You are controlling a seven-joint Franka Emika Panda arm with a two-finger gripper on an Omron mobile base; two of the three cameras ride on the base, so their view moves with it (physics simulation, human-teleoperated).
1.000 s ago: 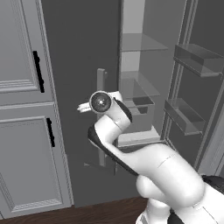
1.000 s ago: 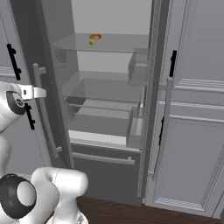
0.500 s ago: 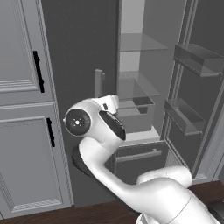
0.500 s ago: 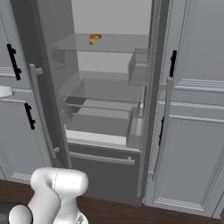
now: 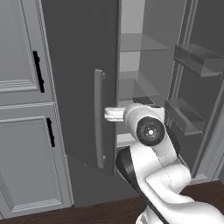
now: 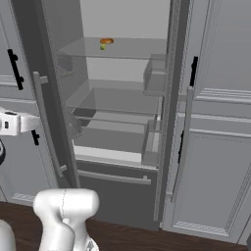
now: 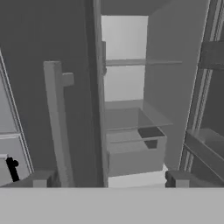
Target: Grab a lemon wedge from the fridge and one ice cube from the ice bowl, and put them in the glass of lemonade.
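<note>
Lemon wedge (image 6: 102,47) sits far back on the fridge's (image 6: 122,19) top glass shelf (image 6: 127,49), a tiny yellow-green bit just beside a slightly larger orange oblong item (image 6: 107,41). Nearest to me, the claw (image 7: 107,178) has its fingers spread wide with nothing between them, level with the left door's bar handle (image 5: 99,118) and close beside it. Both doors stand open. To do the reach well, I judge the arm should clear that handle and door edge first, rise to the top shelf, then come in over the glass toward the smaller piece, not its orange neighbour.
</note>
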